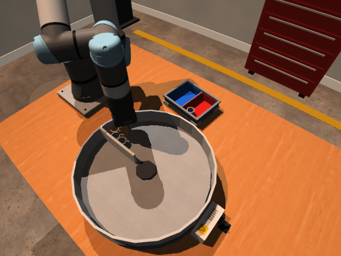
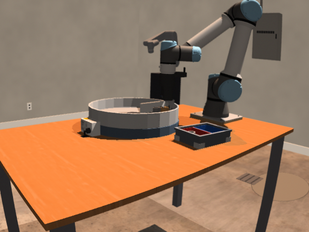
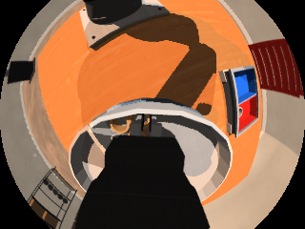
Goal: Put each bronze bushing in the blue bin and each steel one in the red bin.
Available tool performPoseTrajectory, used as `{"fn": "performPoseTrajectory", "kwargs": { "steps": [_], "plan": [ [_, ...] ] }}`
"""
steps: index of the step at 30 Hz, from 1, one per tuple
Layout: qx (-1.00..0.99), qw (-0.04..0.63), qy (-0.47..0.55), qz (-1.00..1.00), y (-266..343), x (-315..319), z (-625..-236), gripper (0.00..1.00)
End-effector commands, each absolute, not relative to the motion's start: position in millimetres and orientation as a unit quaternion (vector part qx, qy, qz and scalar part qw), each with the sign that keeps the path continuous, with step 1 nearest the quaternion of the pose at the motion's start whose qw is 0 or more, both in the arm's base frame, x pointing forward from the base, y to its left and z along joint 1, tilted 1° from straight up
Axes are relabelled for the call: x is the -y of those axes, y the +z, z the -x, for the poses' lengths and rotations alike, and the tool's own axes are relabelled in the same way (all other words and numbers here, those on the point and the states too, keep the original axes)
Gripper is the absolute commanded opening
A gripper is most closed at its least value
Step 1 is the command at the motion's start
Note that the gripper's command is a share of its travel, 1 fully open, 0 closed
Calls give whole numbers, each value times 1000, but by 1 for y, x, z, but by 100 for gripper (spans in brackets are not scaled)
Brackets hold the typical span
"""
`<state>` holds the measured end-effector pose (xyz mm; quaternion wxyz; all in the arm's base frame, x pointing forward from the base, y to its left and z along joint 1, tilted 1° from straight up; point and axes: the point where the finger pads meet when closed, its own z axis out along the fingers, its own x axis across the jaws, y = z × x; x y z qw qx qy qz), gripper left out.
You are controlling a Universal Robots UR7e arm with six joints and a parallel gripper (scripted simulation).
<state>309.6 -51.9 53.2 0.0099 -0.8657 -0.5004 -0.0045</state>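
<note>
My gripper (image 1: 124, 130) (image 3: 147, 116) points down inside the turntable (image 1: 214, 170) (image 2: 124, 120) (image 3: 164, 112), near its wall on the robot's side. It is shut on a bronze bushing, seen as a bronze strip between the fingers in the wrist view; the arm partly hides it in the top view. Another bronze bushing (image 1: 114, 131) (image 3: 120, 132) stands beside the fingers. Two steel bushings (image 1: 115, 132) (image 1: 122, 137) stand along the guide bar. One steel bushing (image 1: 190, 106) (image 3: 240, 111) is in the red bin (image 1: 205, 106) (image 3: 249, 112). The blue bin (image 1: 189, 96) (image 3: 245, 86) shows no bushing.
The pale guide bar (image 1: 121, 144) (image 2: 149, 105) runs from the turntable's wall to the dark centre hub (image 1: 146, 170). The high wall rings the turntable. The bins share a grey-rimmed tray just outside it. A control box (image 1: 208, 221) (image 2: 90, 127) is on the far side from the robot base.
</note>
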Motion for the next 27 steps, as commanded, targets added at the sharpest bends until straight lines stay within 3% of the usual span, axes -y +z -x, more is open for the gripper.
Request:
{"fn": "performPoseTrajectory", "kwargs": {
  "steps": [1,27],
  "plan": [
    [500,9,-5,866,53,52,-310,0],
    [500,9,-5,866,59,52,-310,0]
  ]
}}
